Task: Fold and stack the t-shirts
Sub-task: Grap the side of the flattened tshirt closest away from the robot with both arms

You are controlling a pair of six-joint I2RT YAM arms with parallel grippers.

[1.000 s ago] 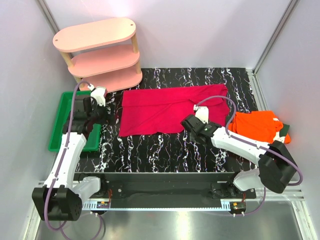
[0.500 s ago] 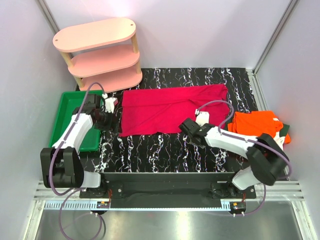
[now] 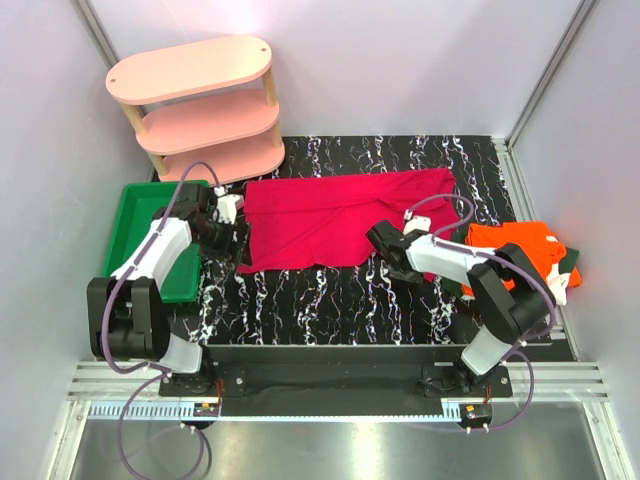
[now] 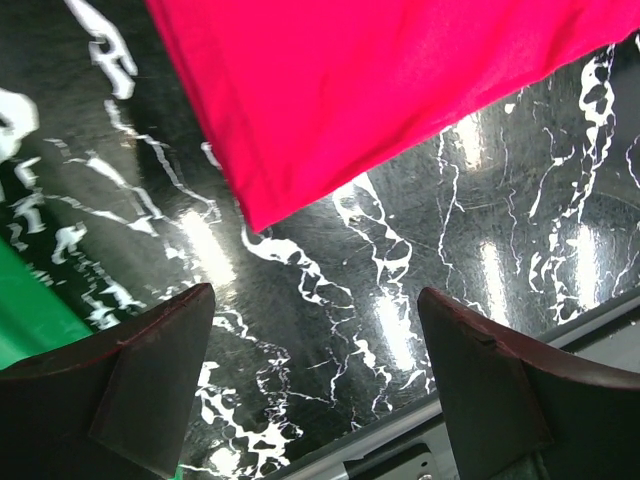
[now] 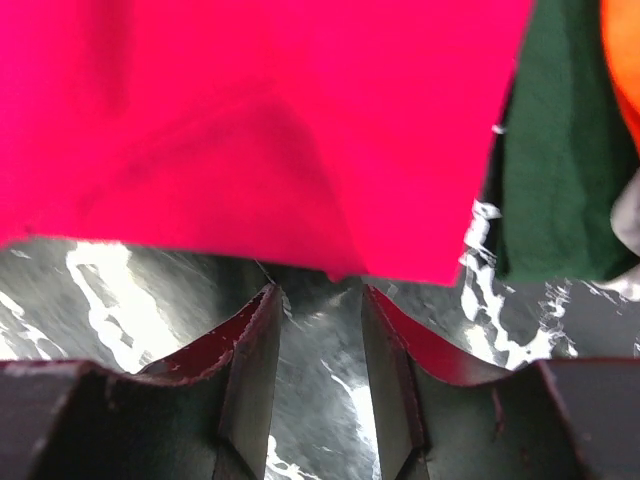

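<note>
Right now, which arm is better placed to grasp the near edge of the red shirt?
Probably the right arm. The right fingers are low at the near hem of the red shirt, which lies at their tips. The left fingers stand wide open, with the shirt's corner ahead of them, not between them.

Plain white walls [image 3: 400,60] enclose a black table [image 3: 330,300] veined with white marble streaks; a pink three-tier shelf [image 3: 190,68] stands at its far left corner.
</note>
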